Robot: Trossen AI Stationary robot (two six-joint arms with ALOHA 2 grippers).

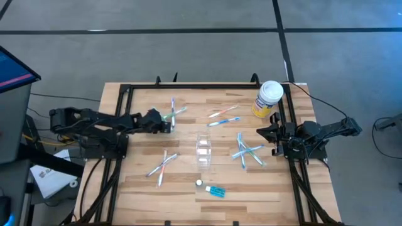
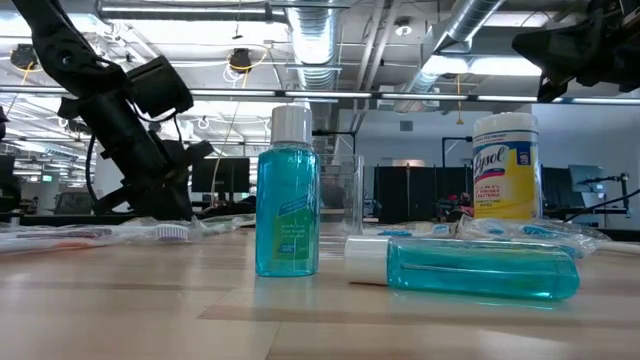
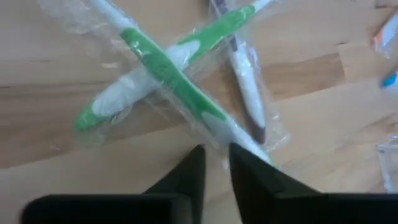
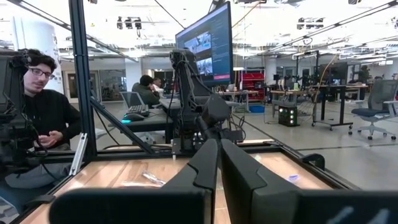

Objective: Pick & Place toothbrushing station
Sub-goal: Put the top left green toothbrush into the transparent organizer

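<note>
**A:** Where was the left gripper (image 1: pixel 171 123)?

**B:** It was reaching in over the back-left part of the table (image 1: pixel 125 182), low at a crossed pile of wrapped toothbrushes. In the left wrist view its dark fingers (image 3: pixel 186 177) stood nearly together, with the end of a green-and-white toothbrush (image 3: pixel 174 81) in clear wrap running down into the thin gap between them. The jaws looked pinched on that wrapped end, though whether the brush was firmly caught could not be told.

**A:** And the right gripper (image 1: pixel 260 133)?

**B:** It waited at the right edge of the table, raised, with its fingers (image 4: pixel 214 168) closed together on nothing.

**A:** Where did the rest of the station lie?

**B:** The clear tumbler (image 1: pixel 203 149) stood upright near the middle of the table. Two toothbrushes with orange and blue handles (image 1: pixel 223 116) lay behind it, a cluster of blue ones (image 1: pixel 246 150) to its right, and another pair (image 1: pixel 162 166) to its front left. The small blue tube (image 1: pixel 212 190) with a white cap lay on its side near the front edge. In the low view a second one stood upright (image 2: pixel 288 195) beside it.

**A:** Anything else on the table?

**B:** A yellow container (image 1: pixel 268 98) with a white lid stood at the back-right corner. Beyond the table, a person (image 4: pixel 37 118) sat at a desk.
</note>
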